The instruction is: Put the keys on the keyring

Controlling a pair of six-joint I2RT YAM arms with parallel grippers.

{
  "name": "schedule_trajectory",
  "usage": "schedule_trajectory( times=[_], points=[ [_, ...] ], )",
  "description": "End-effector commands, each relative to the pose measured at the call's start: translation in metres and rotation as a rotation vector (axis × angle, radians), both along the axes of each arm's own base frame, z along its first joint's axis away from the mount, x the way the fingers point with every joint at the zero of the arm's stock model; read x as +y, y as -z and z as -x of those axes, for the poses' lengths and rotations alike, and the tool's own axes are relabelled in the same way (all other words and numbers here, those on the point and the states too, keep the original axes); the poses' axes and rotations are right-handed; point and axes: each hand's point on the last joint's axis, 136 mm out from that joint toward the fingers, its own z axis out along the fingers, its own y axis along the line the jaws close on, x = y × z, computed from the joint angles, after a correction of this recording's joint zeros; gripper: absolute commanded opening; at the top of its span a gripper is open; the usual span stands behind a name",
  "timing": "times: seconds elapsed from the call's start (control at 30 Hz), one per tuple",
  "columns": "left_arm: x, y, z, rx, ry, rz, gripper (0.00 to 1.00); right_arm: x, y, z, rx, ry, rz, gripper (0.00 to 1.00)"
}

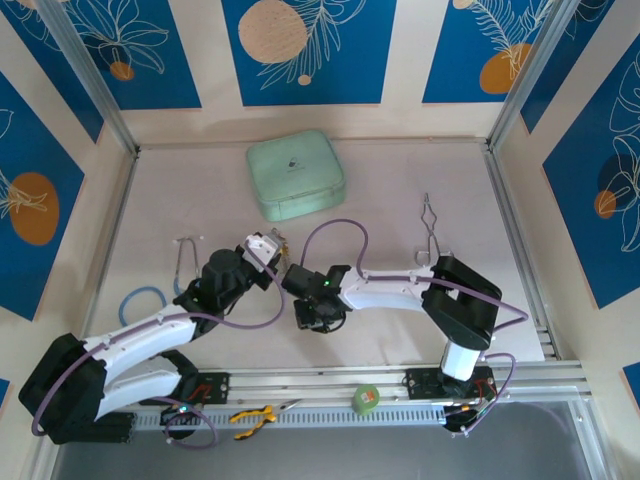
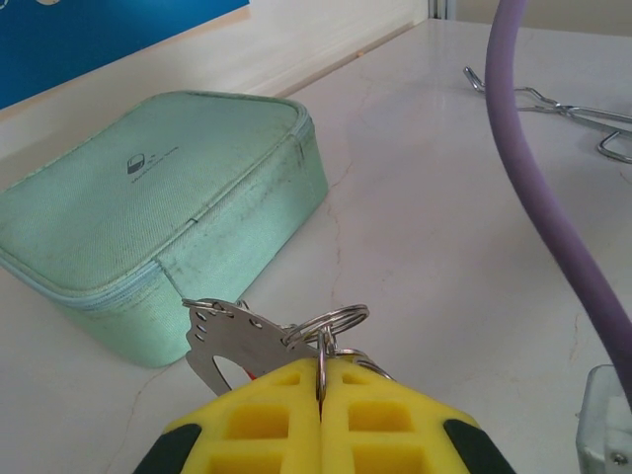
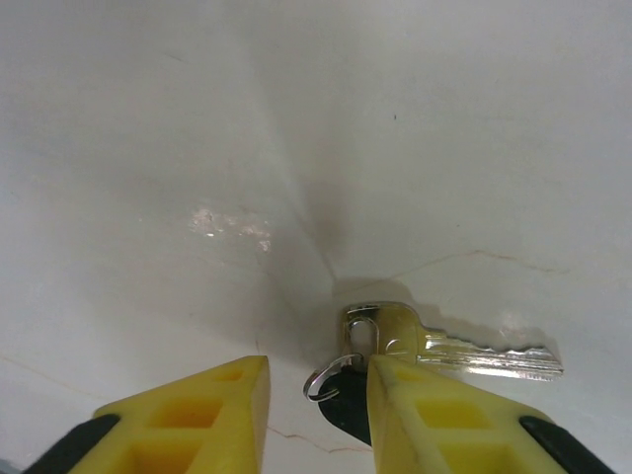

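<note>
Left tool [image 2: 321, 380] was shut on a split ring [image 2: 334, 320] w/ a flat silver piece [image 2: 225, 346], near the case [image 2: 148, 207]. Right tool [image 3: 316, 380] stood narrow-open astride a yellow-head key [image 3: 464, 354] lying on the surface [image 3: 296, 148], apparently not gripped. Keyring [image 1: 180, 258] was apart, in my left tool. I judged nothing threaded yet, so all still to do.
</note>
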Motion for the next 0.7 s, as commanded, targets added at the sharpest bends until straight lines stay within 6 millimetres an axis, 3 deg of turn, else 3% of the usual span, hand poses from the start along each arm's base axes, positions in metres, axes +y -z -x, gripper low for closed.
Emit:
schedule_trajectory(
  times=[0.0, 0.17, 0.67],
  points=[
    [-0.0008, -0.0072, 0.0026, -0.027, 0.006, 0.015, 0.00, -0.0050, 0.0011, 0.0023, 0.005, 0.000, 0.053, 0.29],
    [-0.0017, -0.0083, 0.0029, -0.031, 0.012, 0.018, 0.00, -0.0042, 0.0035, 0.0042, 0.009, -0.012, 0.080, 0.29],
    [-0.0020, -0.0095, 0.0030, -0.041, 0.017, 0.006, 0.00, -0.0080, 0.0002, 0.0038, -0.017, -0.014, 0.124, 0.12]
  ],
)
